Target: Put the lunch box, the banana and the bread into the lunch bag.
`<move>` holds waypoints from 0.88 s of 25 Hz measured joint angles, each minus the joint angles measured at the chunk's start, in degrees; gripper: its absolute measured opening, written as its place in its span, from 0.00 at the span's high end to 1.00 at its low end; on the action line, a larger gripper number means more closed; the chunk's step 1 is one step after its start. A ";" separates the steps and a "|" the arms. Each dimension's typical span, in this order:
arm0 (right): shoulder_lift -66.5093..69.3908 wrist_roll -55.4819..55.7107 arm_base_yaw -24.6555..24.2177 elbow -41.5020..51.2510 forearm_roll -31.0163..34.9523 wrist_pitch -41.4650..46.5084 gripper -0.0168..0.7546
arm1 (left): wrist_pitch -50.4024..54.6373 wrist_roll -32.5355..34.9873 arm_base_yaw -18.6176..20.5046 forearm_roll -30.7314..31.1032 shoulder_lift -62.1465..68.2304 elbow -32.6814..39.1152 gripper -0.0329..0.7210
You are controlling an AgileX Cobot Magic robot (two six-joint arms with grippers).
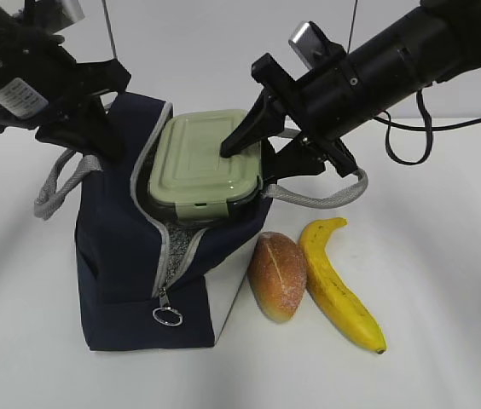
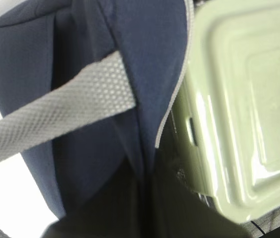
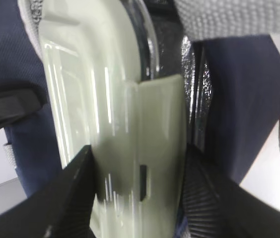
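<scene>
Two grippers: both at the lunch bag, one at each side of its mouth.
Left gripper: at 10 o'clock of the bag's mouth, jaws closed; what it pinches cannot be told.
Lunch box: tilted in the open mouth, green lid showing.
Right gripper: at 3 o'clock of the box, fingers clamped on the box's end.
Bread: on the table, at 4 o'clock of the bag.
Banana: touching the bread's right side.

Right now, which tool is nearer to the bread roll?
Right. The right tool grips the lunch box at the lunch bag's mouth, just above the bread roll. The left tool is on the bag's far side.
</scene>
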 joint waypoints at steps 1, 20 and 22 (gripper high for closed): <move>0.53 0.28 0.13 -0.79 -0.26 0.00 0.50 | 0.00 0.05 0.00 -0.08 0.00 0.00 0.96; 11.93 1.98 5.75 -9.85 -0.24 -0.64 0.50 | -0.24 0.11 0.00 0.03 0.00 0.00 0.96; 13.41 1.77 5.75 -10.44 0.50 -0.75 0.50 | -0.28 0.11 0.00 0.03 0.00 0.00 0.96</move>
